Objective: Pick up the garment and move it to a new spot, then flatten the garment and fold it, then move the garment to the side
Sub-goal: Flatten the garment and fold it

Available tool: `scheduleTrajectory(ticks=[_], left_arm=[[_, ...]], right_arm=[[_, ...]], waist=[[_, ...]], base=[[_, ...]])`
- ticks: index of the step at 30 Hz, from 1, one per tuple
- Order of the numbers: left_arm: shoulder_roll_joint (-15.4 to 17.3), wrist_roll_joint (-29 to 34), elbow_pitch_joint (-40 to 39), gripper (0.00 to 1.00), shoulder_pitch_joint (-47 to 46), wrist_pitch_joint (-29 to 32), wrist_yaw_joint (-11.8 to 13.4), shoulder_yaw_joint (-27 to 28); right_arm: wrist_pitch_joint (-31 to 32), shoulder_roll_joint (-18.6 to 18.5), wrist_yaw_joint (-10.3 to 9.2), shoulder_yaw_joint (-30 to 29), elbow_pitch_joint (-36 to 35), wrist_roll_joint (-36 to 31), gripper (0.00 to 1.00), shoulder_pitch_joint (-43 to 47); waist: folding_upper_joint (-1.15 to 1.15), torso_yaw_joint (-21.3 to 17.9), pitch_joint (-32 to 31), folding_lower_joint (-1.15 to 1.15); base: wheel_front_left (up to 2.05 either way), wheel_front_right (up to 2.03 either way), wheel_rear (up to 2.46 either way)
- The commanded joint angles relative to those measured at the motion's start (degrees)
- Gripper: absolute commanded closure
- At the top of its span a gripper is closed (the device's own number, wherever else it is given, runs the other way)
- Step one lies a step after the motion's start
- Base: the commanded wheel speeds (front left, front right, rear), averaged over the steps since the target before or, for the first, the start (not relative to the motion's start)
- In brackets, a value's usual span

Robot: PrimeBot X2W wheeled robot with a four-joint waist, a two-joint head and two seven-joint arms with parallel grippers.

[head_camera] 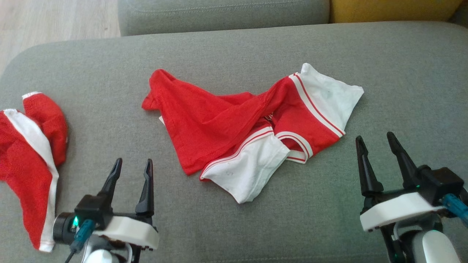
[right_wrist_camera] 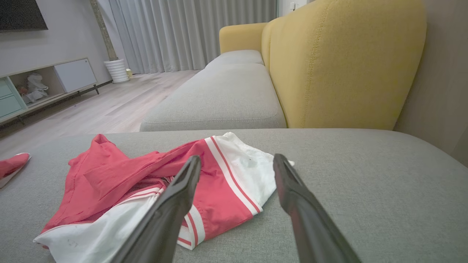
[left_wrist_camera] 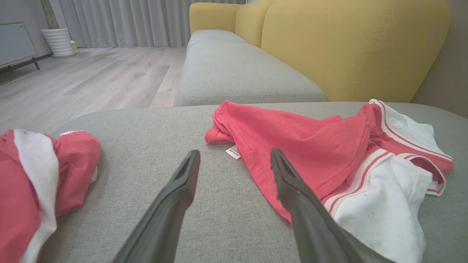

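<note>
Two grippers are hanging low over the grey cushion (head_camera: 256,226), each with jaws spread wide and nothing between them; the left gripper (head_camera: 134,161) and the right gripper (head_camera: 374,137) are pointing the same way, well apart. The garment (head_camera: 219,128), red with white sleeves and striped trim, is lying crumpled on the cushion between the two; it is sitting ahead and to the right of the left gripper, ahead and to the left of the right gripper, clear of both in the head view. From the left wrist, one finger (left_wrist_camera: 303,204) is crossing in front of the red hem and a white sleeve; whether it is touching cloth, cannot tell; a small white label (left_wrist_camera: 233,152) is showing at the hem, just ahead of the fingertips. A second red-and-white piece (head_camera: 29,160) is lying bunched just left of the left gripper; a yellow sofa back (right_wrist_camera: 343,65) is rising ahead-right of the right gripper; wooden floor (left_wrist_camera: 91,80) is stretching ahead-left.
</note>
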Motion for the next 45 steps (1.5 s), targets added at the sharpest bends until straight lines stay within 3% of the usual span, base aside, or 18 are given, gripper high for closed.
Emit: scheduleTrajectory(ticks=[1,7,12,17,23,24,25,26,36,45], left_arm=[[1.02,-0.01,-1.7,0.0,-2.71,-0.22,-0.01,1.64],[0.91,0.35,-1.52,0.0,-3.58,0.17,-0.44,0.22],[-0.15,0.04,0.74,0.0,-6.51,2.63,-3.26,-3.22],[-1.65,-0.76,7.93,0.0,-10.96,5.98,-5.94,-5.96],[-2.2,-2.18,18.54,0.0,-15.72,6.87,-6.99,-5.61],[-2.27,-2.49,20.03,0.22,-16.34,7.03,-7.48,-5.72],[-2.32,-2.73,21.22,0.89,-16.94,6.97,-7.97,-5.84],[-2.39,-3.02,22.15,1.0,-17.48,6.65,-8.3,-5.83],[-2.9,-3.35,26.25,1.0,-20.88,2.95,-8.39,-6.09],[-4.09,-2.67,24.13,1.0,-24.57,1.1,-8.87,-8.34]], right_arm=[[-0.7,-0.15,0.43,1.45,-1.59,0.47,0.0,-1.9],[-1.17,-0.15,0.43,1.61,-1.02,0.96,0.0,-2.49],[-1.43,-0.15,0.43,1.83,-0.85,1.32,0.0,-3.37],[-1.58,-0.15,0.43,2.82,-0.11,1.66,0.0,-4.81],[-2.16,-0.15,0.43,2.76,1.11,2.0,0.0,-6.12],[-2.26,-0.15,0.43,2.54,1.31,2.03,0.0,-6.2],[-2.27,-0.15,0.43,2.34,1.56,2.04,0.0,-6.26],[-2.12,-0.15,0.43,2.12,1.92,1.97,0.0,-6.3],[-0.89,-0.15,0.43,-2.1,10.64,3.42,0.0,-13.21],[1.97,-0.87,0.43,-8.33,30.54,1.1,0.0,-31.21]], waist=[[0.0,0.05,0.13,0.0],[0.0,0.06,0.8,0.0],[0.0,0.23,2.91,0.0],[0.0,-0.64,5.73,0.0],[0.0,-2.36,7.99,0.0],[0.0,-2.5,8.17,0.0],[0.0,-2.69,8.35,0.0],[0.0,-2.87,8.54,0.0],[0.0,-2.28,9.65,0.0],[0.0,1.3,12.9,0.0]], base=[[0.0,0.0,0.0],[0.0,0.0,0.0],[0.0,0.0,0.0],[0.0,0.0,0.0],[0.0,0.0,0.0],[0.0,0.0,0.0],[0.0,0.0,0.0],[0.0,0.0,0.0],[0.0,0.0,0.0],[0.0,0.0,0.0]])
